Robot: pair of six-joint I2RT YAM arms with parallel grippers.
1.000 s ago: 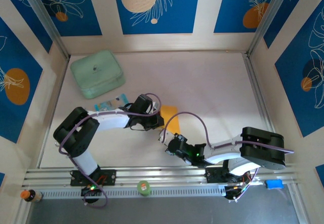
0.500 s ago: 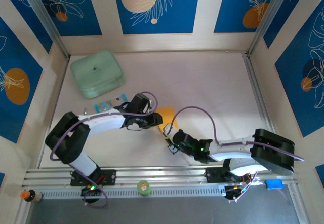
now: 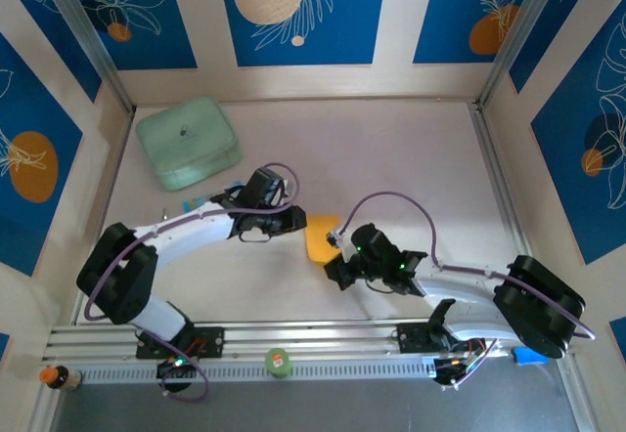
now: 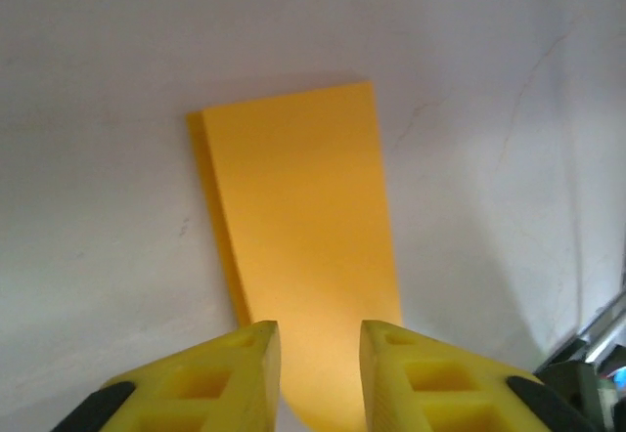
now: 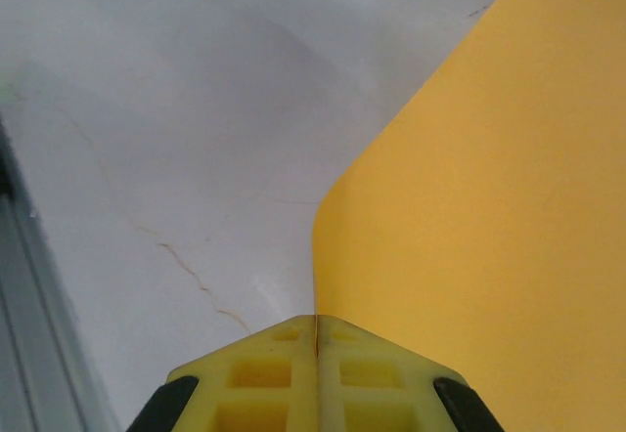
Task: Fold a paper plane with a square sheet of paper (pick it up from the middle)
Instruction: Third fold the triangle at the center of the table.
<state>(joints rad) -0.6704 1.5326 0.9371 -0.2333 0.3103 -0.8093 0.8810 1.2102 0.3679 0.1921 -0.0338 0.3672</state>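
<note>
The square sheet of paper point(image 3: 319, 240) is orange-yellow and lies mid-table, folded over so that two layers show along its left edge point(image 4: 303, 246). My left gripper point(image 3: 300, 224) sits at the sheet's left side. In the left wrist view its jaws point(image 4: 320, 339) stand a little apart, with the sheet's near end curving up below the gap and nothing pinched. My right gripper point(image 3: 337, 255) is at the sheet's near right edge. It is shut point(image 5: 316, 323) on that edge, and the paper point(image 5: 489, 207) rises from the closed tips. A paper plane is out of view.
A mint-green rounded box point(image 3: 188, 142) stands at the back left. A small blue-and-white packet point(image 3: 201, 201) lies beside the left arm. Metal rails point(image 3: 313, 338) run along the near edge, and panel walls close in the table on three sides.
The left gripper has opened and drawn back to the sheet's left side. The right gripper stayed about where it was and closed on the sheet's near edge.
</note>
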